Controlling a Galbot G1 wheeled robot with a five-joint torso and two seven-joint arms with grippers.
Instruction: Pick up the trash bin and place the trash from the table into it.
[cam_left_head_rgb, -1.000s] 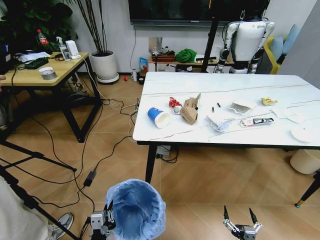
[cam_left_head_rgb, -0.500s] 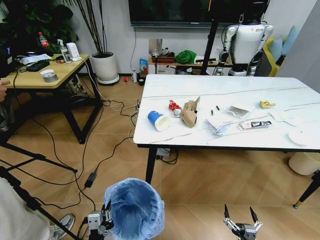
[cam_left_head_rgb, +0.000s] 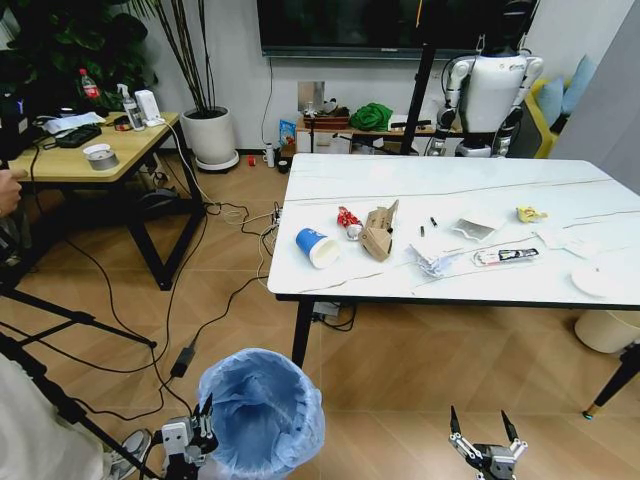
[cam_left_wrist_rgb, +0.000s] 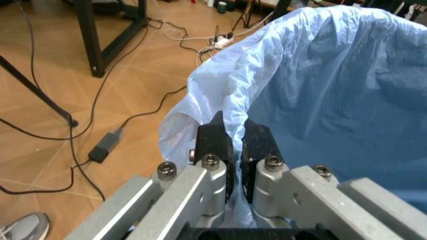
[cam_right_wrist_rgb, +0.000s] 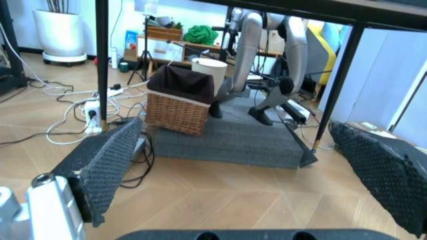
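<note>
Left claw (cam_left_wrist_rgb: 230, 145): at lower left of the head view, fingers pinched tight on the crinkled blue liner at the rim of the trash bin (cam_left_head_rgb: 262, 410).
Trash bin: at bottom centre-left of the head view, over the wood floor (cam_left_head_rgb: 400, 370), in front of the tabletop's near left corner.
Right claw (cam_left_head_rgb: 483, 440): at bottom right of the head view, low, fingers spread wide, gripping nothing.
Tabletop (cam_left_head_rgb: 400, 185): white marble-look, across centre and right of the head view.
Trash: blue-and-white cup (cam_left_head_rgb: 317, 247) tipped near the left edge; red wrapper (cam_left_head_rgb: 348, 217) and torn brown carton (cam_left_head_rgb: 378, 232) just right of it; white papers (cam_left_head_rgb: 436, 254) mid-table; yellow scrap (cam_left_head_rgb: 530, 213) and white disc (cam_left_head_rgb: 598, 281) far right.
</note>
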